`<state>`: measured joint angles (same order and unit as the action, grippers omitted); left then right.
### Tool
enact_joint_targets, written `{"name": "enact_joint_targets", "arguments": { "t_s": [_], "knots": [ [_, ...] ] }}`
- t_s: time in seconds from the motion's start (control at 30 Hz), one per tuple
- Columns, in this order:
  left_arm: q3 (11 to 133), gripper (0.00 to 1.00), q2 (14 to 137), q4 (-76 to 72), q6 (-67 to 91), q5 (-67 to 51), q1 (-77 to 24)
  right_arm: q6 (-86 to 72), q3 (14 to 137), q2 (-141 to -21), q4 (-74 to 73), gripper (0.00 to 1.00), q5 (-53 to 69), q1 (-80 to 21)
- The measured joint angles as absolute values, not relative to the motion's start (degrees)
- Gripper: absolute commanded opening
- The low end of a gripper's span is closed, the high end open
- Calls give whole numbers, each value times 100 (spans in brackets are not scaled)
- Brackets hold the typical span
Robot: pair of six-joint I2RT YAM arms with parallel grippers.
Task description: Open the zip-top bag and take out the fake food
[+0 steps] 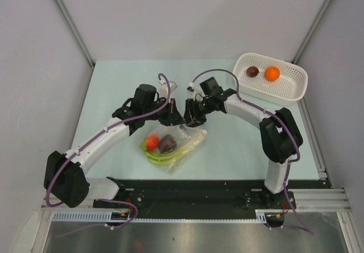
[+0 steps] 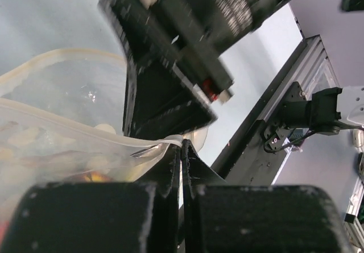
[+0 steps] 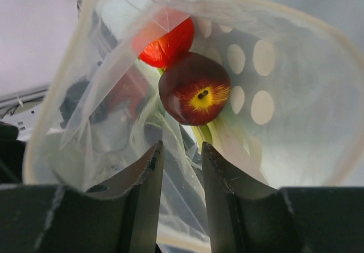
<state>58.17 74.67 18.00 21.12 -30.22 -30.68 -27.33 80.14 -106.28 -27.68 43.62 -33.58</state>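
Right up against the lens, the right claw (image 3: 181, 148) stood narrow, a slim gap between its fingers (image 3: 142, 202) with a fold of clear film running through it, not squeezed shut on it as far as showed. Beyond it gaped the bag (image 3: 296, 94), mouth open, and first in line sat a dark red fruit (image 3: 194, 88) with the tomato (image 3: 168, 42) tucked behind! Across the way the left claw (image 2: 182, 150) was clamped flat on the bag's lip, no daylight between its fingers. From above, the bag lay on the table (image 1: 114, 82) near the middle, top edge raised to the two claws, belly resting toward the arm bases. My read on handling: that film looked thin, soft, crinkly and slick, nearly weightless, so the firmer lip by the zip strip was the place to hold, one claw per side. The toy pieces looked light and hard, the round ones likely to roll, best taken across the middle. Now the count: one bag, holding one tomato, one dark red fruit, one pale piece (image 1: 197, 137) and a bunch of green stalks (image 1: 164, 158) too bundled to number. One white basket (image 1: 281, 95) sat well apart at the far right, holding one orange ball (image 1: 272, 73) and one other dark fruit (image 1: 252, 71).
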Motion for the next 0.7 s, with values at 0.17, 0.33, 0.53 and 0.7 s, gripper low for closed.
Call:
{"name": "enact_joint_targets", "arguments": {
  "t_s": [0.17,0.33,0.53,0.7],
  "knots": [
    [5837,0,7609,1802,2193,-3068,-3133,-2668,7935,-10923,-2659,55,4508,-3691],
    [5872,0,7747,1874,2202,-3055,-3164,-2755,7712,-11017,-2427,64,4495,-3640],
    [5916,0,7902,2023,2204,-2956,-3247,-3024,7454,-11218,-2025,68,4550,-3640],
    [6040,0,7950,1776,2263,-3004,-3509,-3566,7133,-11292,-1293,68,4628,-3728]
  ]
}}
